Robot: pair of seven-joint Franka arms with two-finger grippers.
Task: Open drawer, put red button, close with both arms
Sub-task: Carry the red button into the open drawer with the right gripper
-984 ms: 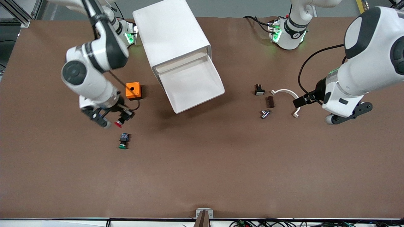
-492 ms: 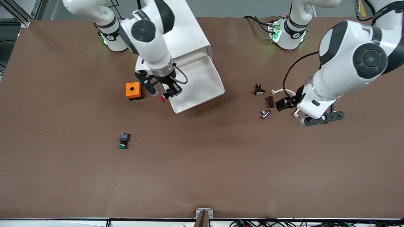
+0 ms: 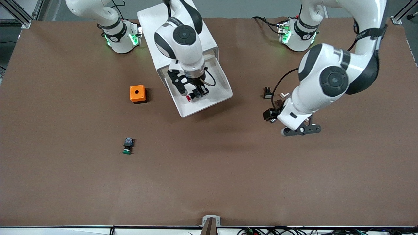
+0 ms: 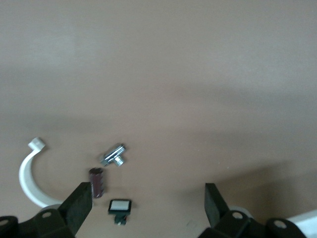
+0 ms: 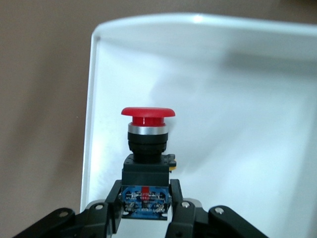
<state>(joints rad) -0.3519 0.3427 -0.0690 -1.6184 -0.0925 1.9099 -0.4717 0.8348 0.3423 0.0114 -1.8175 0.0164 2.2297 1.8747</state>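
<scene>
Your right gripper (image 5: 144,208) grips the red button (image 5: 147,144) over the pulled-out drawer (image 3: 214,93); its label is unreadable. Your left gripper (image 4: 143,201), fingers spread and empty, hangs over small parts; the white clip (image 4: 30,181) is partly cut off.

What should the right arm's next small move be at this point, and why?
Probably lower a little and open the right hand to release. It is shut on the red button and already over the open drawer, with white tray floor beneath the cap in the right wrist view. The left hand is open over the small parts, not yet at the drawer.
</scene>
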